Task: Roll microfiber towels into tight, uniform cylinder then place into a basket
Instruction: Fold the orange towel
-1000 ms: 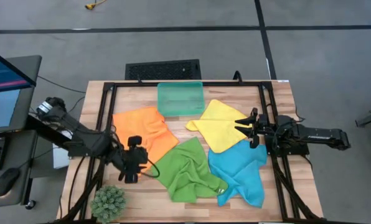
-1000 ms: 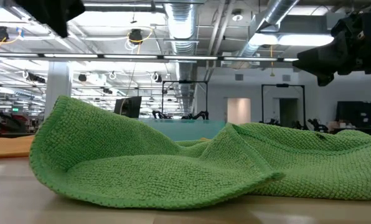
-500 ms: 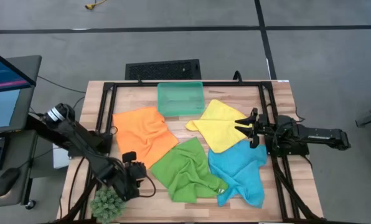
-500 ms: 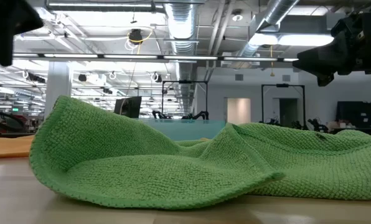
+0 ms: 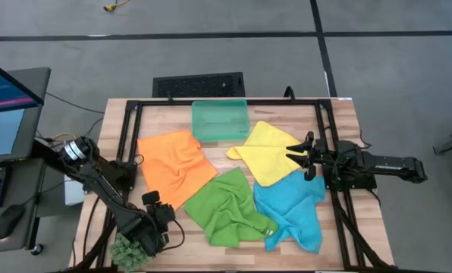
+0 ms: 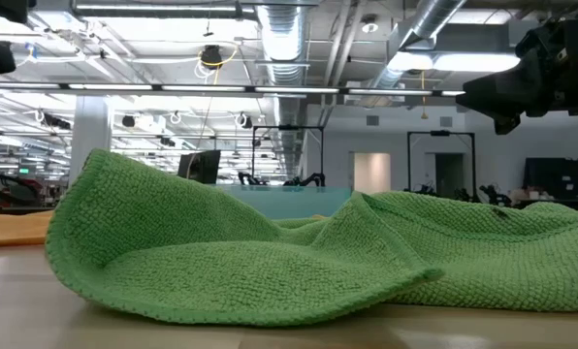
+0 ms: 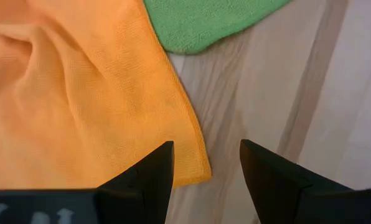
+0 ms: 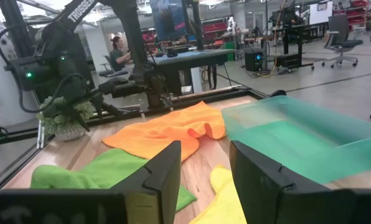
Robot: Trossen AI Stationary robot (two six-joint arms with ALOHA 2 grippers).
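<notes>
Four unrolled towels (image 5: 227, 189), one basket (image 5: 220, 120)

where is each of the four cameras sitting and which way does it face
High view: above the table, looking straight down; both arms show, left claw, right claw.
Low view: at tabletop height, facing the green towel; a claw hangs top right.
Left wrist view: looks down past its open fingers at the orange towel.
Right wrist view: faces across the table past its open fingers to the basket.
Shared: both wrist views show orange and green towels.
</notes>
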